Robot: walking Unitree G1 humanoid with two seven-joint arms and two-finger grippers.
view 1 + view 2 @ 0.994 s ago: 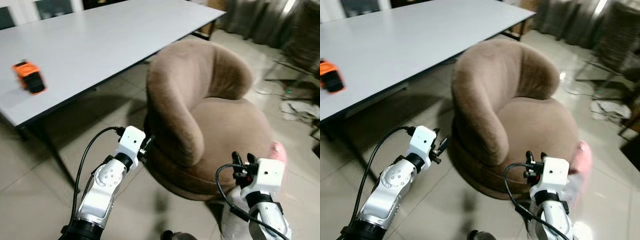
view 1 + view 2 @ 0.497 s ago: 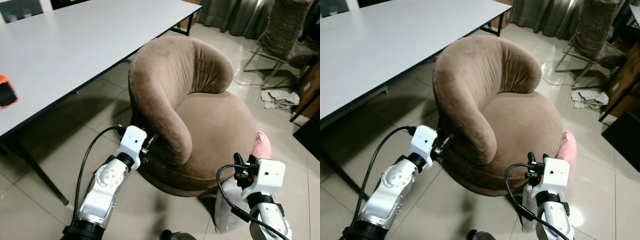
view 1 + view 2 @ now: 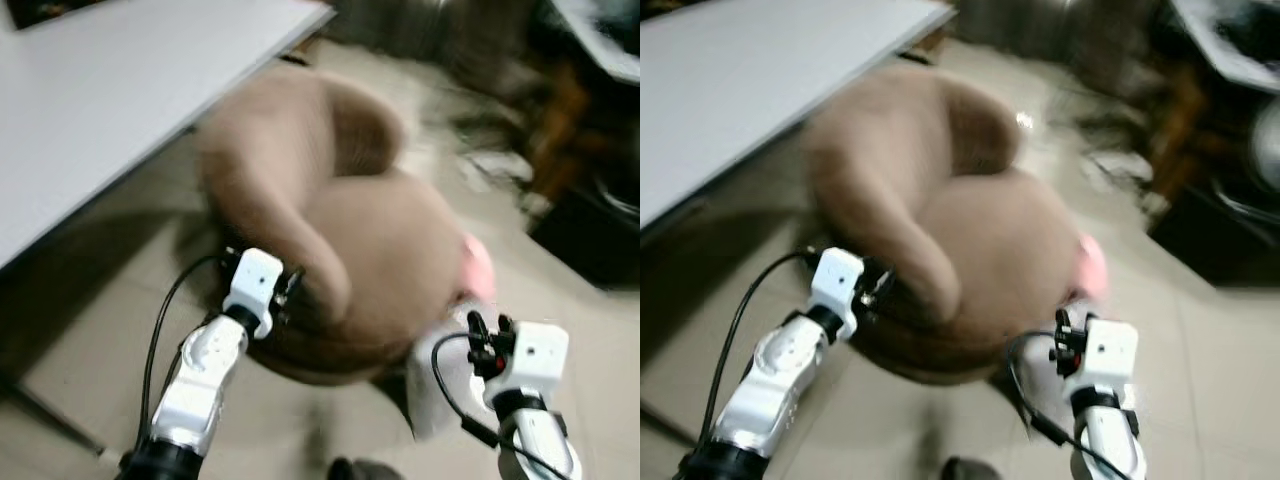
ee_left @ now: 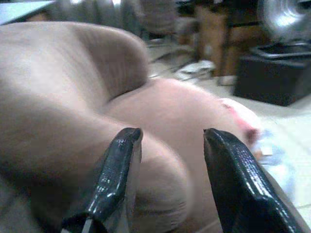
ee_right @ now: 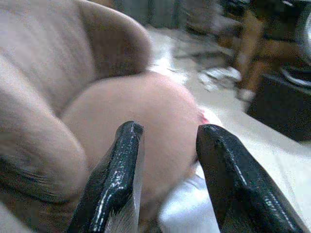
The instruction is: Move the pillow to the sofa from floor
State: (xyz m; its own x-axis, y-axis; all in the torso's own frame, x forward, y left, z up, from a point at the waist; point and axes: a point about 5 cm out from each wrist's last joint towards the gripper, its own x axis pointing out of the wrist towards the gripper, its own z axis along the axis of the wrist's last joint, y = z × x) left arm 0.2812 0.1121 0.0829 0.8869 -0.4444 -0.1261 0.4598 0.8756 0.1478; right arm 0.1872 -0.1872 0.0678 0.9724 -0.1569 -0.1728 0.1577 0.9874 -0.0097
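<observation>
Grippers, two, nearest the camera at the bottom of the blurred head views. Left gripper (image 4: 167,182): on its silver arm at lower left of frame, raised in front of the sofa's near arm; fingers (image 4: 114,177) parted with a clear gap, nothing between them. Right gripper (image 5: 163,179): on its arm at lower right of frame, level with the sofa's front edge; fingers (image 5: 116,179) likewise spread apart and empty.

Cloth or bag, whitish (image 3: 440,385): lower right of frame, on the floor just beside the right arm and against the sofa's base; what it is cannot be made out.

Floor, pale tiles (image 3: 90,350): lower left and right edge of frame, under everything listed.

Sofa, brown, rounded, tub-shaped (image 3: 370,250): centre of frame, curved back toward the upper left, seat bare.

Pillow, pink (image 3: 478,268): right of centre, low against the sofa's right-hand outer side, partly hidden behind the seat's curve; off the seat. Visible in the left wrist view as a pink patch beyond the seat edge. Exact contact with the floor cannot be told through the blur.

Table, grey top (image 3: 110,90): upper left of frame, its edge passing behind the sofa's back.

Dark furniture, several pieces (image 3: 590,235): upper right of frame, too blurred to identify.
</observation>
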